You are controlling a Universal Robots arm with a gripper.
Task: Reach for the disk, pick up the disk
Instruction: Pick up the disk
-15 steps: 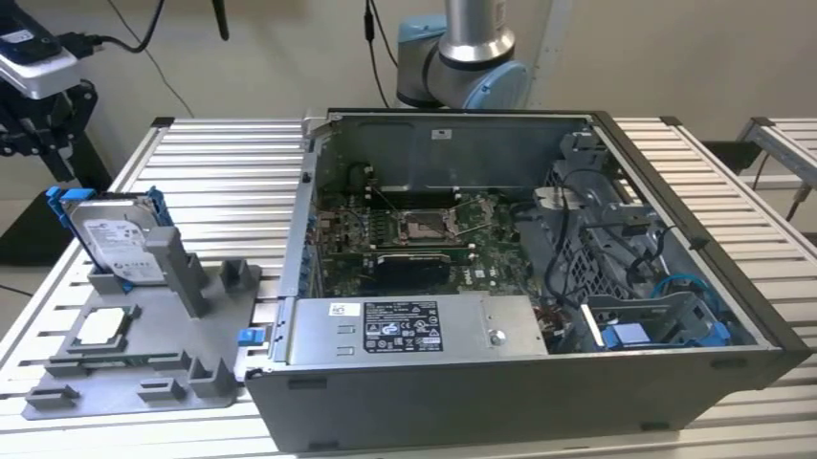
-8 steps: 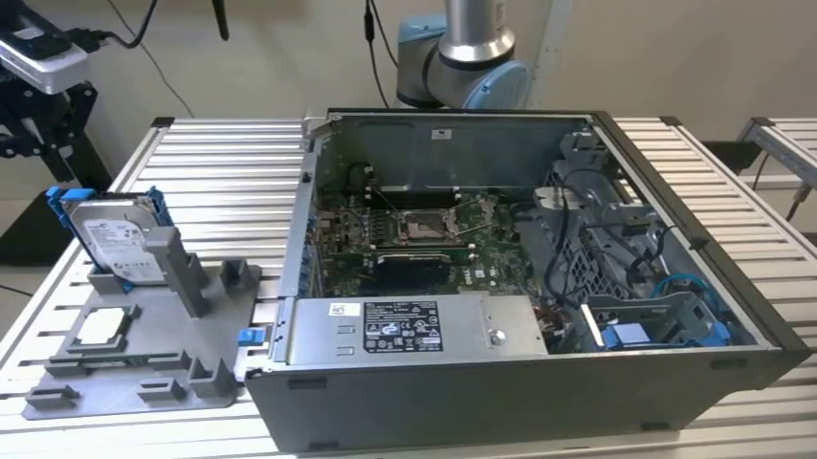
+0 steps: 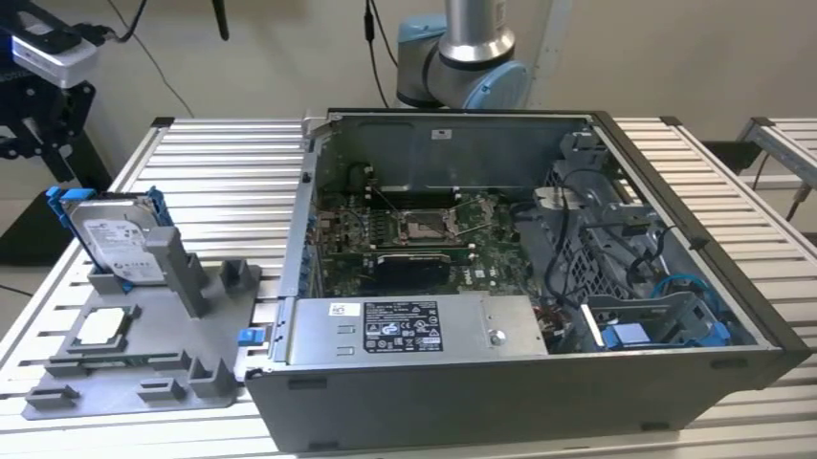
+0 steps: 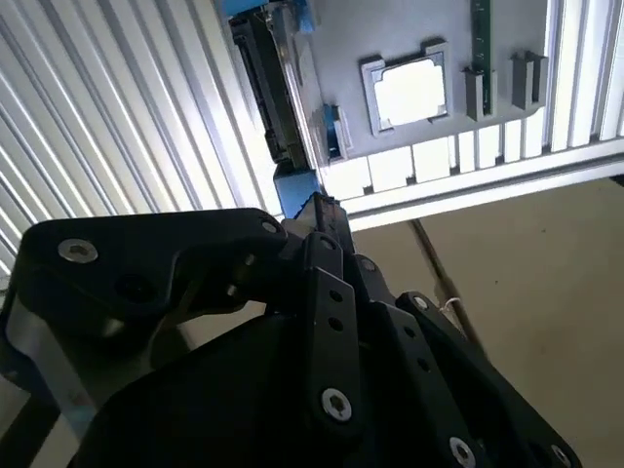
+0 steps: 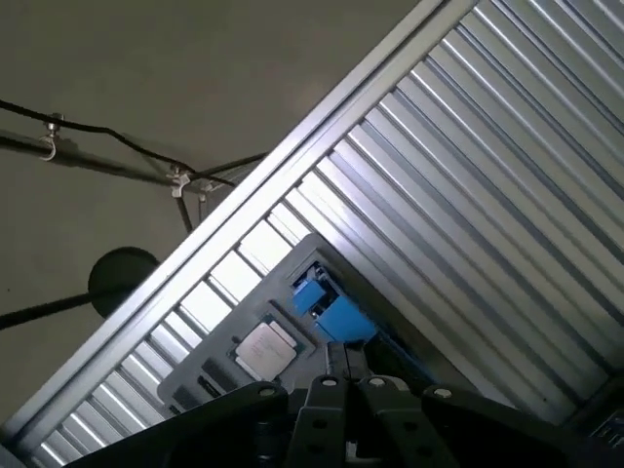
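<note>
Reach step. Disk (image 3: 121, 244) stands on edge in the grey fixture (image 3: 128, 371), at the end away from the flat chip (image 3: 102, 328). Gripper (image 4: 320, 207) hangs above the fixture, clear of the disk, and its jaws look closed together. Advice: spread the jaws before descending, square them across the disk's thin faces, clamp the metal rather than the blue bracket (image 5: 331, 314), and clear the fixture's post (image 3: 175, 270).
</note>
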